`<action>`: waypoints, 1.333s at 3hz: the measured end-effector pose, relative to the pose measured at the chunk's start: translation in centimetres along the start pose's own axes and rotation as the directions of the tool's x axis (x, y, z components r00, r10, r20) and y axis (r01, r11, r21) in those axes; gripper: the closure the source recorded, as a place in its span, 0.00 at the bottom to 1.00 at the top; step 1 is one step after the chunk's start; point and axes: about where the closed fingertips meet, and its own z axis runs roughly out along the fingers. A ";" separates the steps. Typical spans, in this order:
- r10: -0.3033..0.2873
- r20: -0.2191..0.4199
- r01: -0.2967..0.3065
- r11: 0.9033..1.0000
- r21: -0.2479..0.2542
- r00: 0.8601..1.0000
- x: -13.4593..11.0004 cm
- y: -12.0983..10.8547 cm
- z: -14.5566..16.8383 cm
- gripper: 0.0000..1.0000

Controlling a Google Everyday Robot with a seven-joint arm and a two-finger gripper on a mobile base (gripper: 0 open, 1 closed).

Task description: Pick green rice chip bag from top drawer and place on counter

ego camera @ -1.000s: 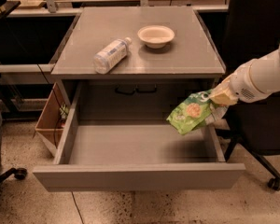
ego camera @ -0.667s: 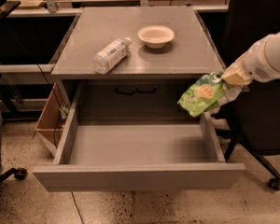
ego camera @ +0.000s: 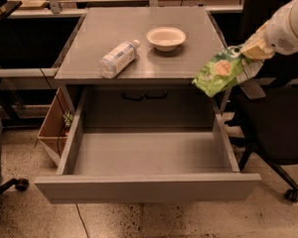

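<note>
the gripper is at the right, just off the near right corner of the counter, its jaws pinching the top of the green rice chip bag. the bag hangs tilted in the air, overlapping the counter's right edge (whether it touches i cannot tell), above the right wall of the open top drawer. on the counter a clear plastic bottle lies on its side, a pale bowl upright just beyond it to the right.
</note>
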 end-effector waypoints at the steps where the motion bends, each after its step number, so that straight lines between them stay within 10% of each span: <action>1: -0.029 0.064 0.028 1.000 0.014 0.998 -3.3 -2.5 0.6 1.00; 4: 0.064 0.283 -0.028 0.991 -0.132 0.957 -10.3 -2.3 10.7 1.00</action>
